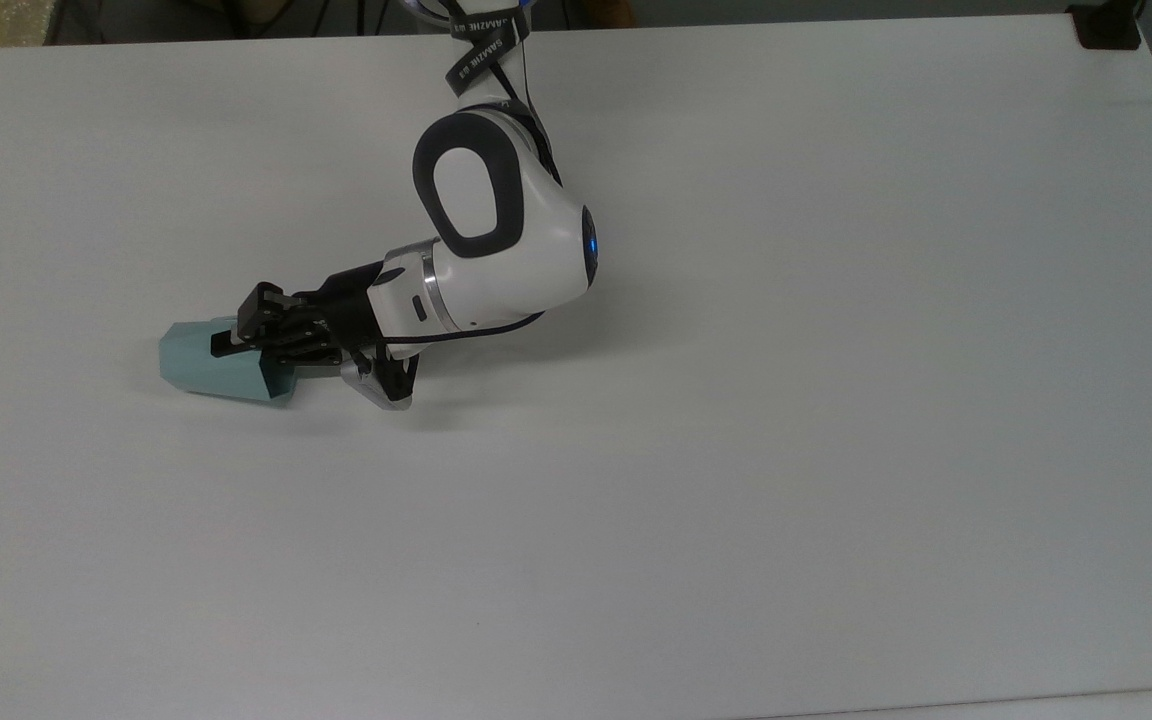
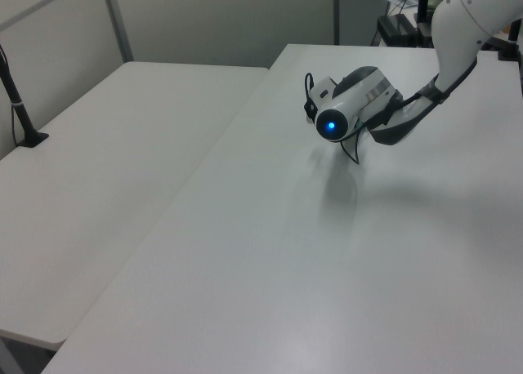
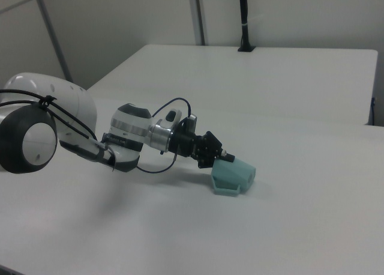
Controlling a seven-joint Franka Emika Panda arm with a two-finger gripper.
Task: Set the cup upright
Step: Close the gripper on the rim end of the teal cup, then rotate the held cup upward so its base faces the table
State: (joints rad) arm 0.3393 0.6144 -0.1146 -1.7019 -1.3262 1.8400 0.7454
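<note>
The gripper (image 1: 236,340) lies low and nearly level over the table (image 1: 736,450), its black fingers reaching toward the top view's left and closed on the rim wall of the cup (image 1: 211,365). In the right view the gripper (image 3: 221,157) meets the cup (image 3: 235,176) at the upper edge of its open mouth, one finger seeming to sit inside the opening and the other against the outer wall, so the jaws stand only a narrow way apart, with that wall pinched between them.

The cup lies on its side on the white table, toward the top view's left and a little above the middle height of the top view. Its wide polygonal mouth faces the top view's right, toward the arm, and its narrower base points to the top view's left. The flat pale teal facets show plainly; whether the base end has left the table I cannot tell.

Behind the fingers comes the black gripper body, then a silver ring and the white wrist (image 1: 496,280) with a lit blue lamp (image 1: 591,246) on its end. In the left view the same lamp (image 2: 330,127) faces the camera and the wrist hides the cup. A thin black cable (image 1: 466,330) loops under the wrist. A dark-padded white link (image 1: 466,180) rises toward the top view's upper edge, bound with a black printed strap (image 1: 481,45)
</note>
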